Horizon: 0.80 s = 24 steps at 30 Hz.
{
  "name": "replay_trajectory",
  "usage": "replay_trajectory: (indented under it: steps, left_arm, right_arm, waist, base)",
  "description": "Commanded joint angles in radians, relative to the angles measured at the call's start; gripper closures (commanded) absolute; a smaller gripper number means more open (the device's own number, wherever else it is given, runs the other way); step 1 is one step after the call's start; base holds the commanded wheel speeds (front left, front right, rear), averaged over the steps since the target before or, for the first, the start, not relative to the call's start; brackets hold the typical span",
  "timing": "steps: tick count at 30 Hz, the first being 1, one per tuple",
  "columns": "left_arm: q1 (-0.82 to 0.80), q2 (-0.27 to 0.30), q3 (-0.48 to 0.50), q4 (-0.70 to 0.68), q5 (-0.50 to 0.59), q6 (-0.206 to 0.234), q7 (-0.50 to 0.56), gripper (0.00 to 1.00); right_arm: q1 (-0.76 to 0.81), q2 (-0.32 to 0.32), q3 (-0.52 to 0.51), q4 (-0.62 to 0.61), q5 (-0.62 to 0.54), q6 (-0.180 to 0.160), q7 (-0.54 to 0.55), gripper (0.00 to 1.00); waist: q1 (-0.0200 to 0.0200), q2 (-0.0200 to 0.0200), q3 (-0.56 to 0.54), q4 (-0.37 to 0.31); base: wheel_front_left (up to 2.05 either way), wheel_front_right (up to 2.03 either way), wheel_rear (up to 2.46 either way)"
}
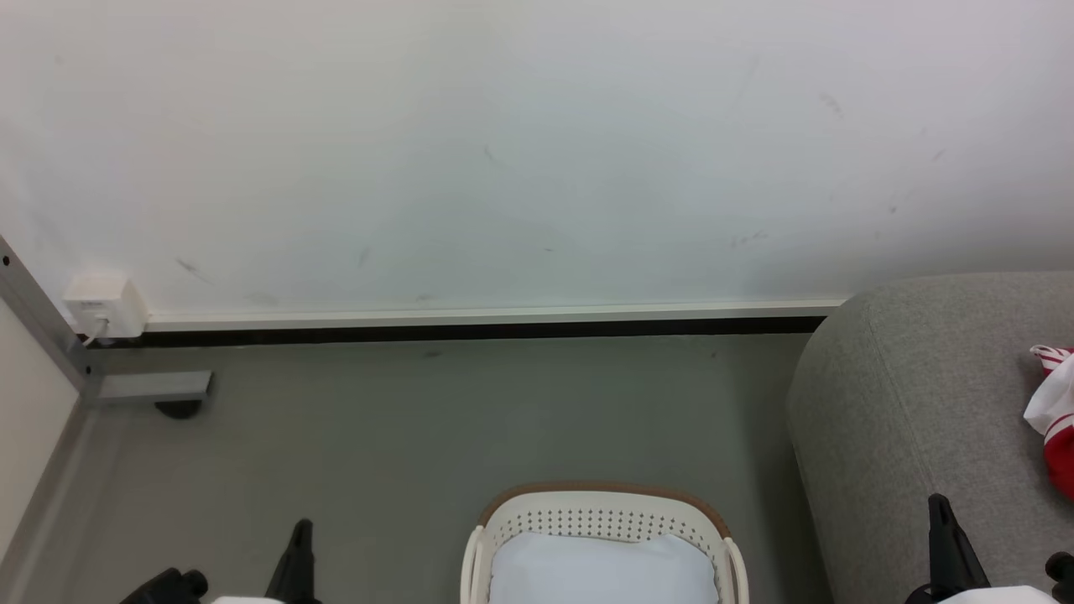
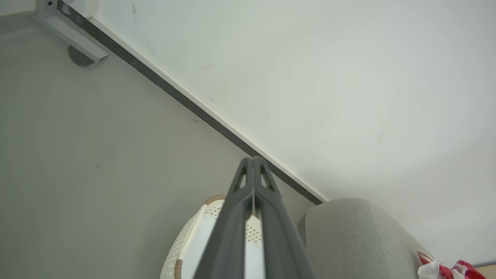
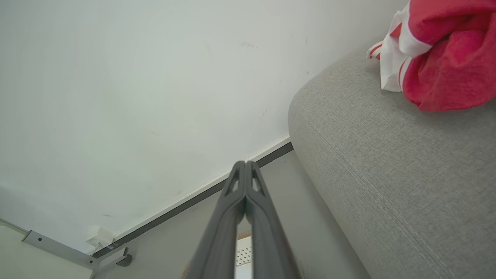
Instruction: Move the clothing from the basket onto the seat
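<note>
The cream basket (image 1: 520, 524) with its brown rim stands on the floor at the bottom centre, and a plain pale liner cloth (image 1: 602, 569) lies inside it. Red-and-white clothing (image 1: 1059, 411) lies on the grey seat (image 1: 914, 419) at the right edge, and the right wrist view has the clothing (image 3: 445, 54) bunched on the seat (image 3: 387, 162). My left gripper (image 2: 252, 159) is shut with nothing in it, left of the basket (image 2: 182, 248) over the floor. My right gripper (image 3: 245, 163) is shut too, holding nothing, over the seat's front part. The left wrist view catches the clothing (image 2: 445, 267) on the seat (image 2: 348, 236).
A white wall (image 1: 503, 151) with a dark baseboard (image 1: 470, 331) runs behind the basket. A grey metal frame foot (image 1: 151, 387) and a white wall socket (image 1: 101, 304) sit at the left. Grey floor (image 1: 419, 436) lies between basket and wall.
</note>
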Motion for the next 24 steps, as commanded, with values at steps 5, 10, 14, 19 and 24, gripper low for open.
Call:
replay_trajectory:
  steps: [5, 10, 14, 19, 24]
  left_arm:
    - [-0.028, -0.001, 0.020, -0.024, -0.092, -0.009, 0.023, 1.00]
    - [-0.031, -0.003, 0.032, -0.031, -0.152, -0.014, 0.040, 1.00]
    - [-0.035, -0.005, 0.040, -0.037, -0.197, -0.019, 0.053, 1.00]
    - [-0.038, -0.007, 0.052, -0.044, -0.252, -0.025, 0.069, 1.00]
    - [-0.039, -0.008, 0.060, -0.048, -0.295, -0.029, 0.080, 1.00]
  right_arm:
    - [-0.025, -0.011, -0.008, -0.028, 0.097, -0.001, 0.023, 1.00]
    - [-0.027, -0.012, -0.011, -0.038, 0.166, -0.001, 0.040, 1.00]
    - [-0.029, -0.012, -0.013, -0.045, 0.219, -0.001, 0.053, 1.00]
    - [-0.031, -0.013, -0.016, -0.054, 0.284, -0.001, 0.069, 1.00]
    - [-0.033, -0.014, -0.018, -0.061, 0.332, -0.001, 0.081, 1.00]
  waist:
    - [0.0000, 0.0000, 0.002, -0.001]
    - [0.0000, 0.0000, 0.004, -0.001]
    - [0.0000, 0.0000, 0.005, -0.002]
    - [0.0000, 0.0000, 0.007, -0.003]
    - [0.0000, 0.0000, 0.008, -0.003]
  base:
    - [0.00, 0.00, 0.00]
    - [0.00, 0.00, 0.00]
    - [0.00, 0.00, 0.00]
    - [0.00, 0.00, 0.00]
    - [0.00, 0.00, 0.00]
